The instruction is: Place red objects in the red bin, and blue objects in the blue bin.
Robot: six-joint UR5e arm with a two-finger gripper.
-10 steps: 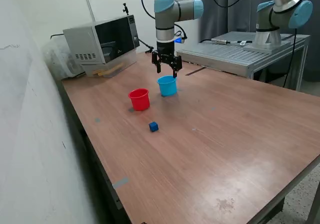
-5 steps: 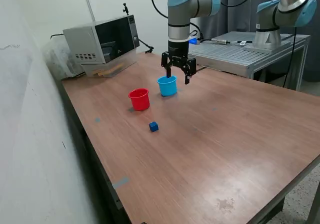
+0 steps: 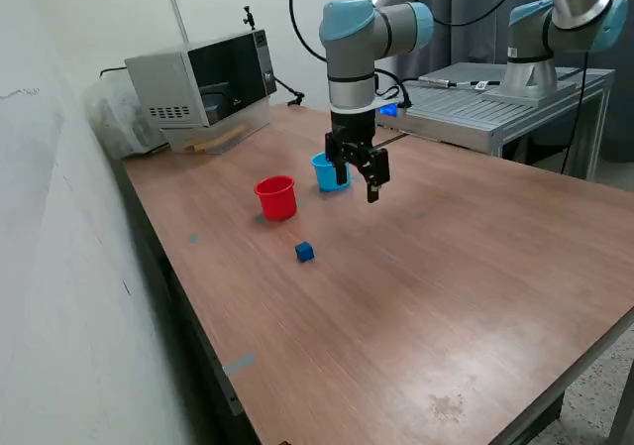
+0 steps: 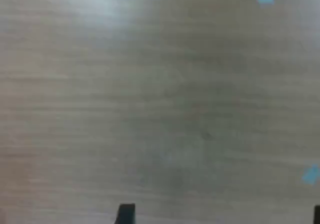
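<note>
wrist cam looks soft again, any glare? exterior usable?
Wrist view: blurred throughout, wood grain of the table smeared, a pale glare patch on it, only dark fingertips at the frame edge. Exterior view: sharp, evenly lit; gripper, blue cube, red cup all distinct, with soft shadows.

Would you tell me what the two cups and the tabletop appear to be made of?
Red cup and light blue cup: probably plastic, judging by uniform saturated colour, smooth walls and a rolled rim. Tabletop: wood or wood-look laminate, with visible grain and soft sheen.
</note>
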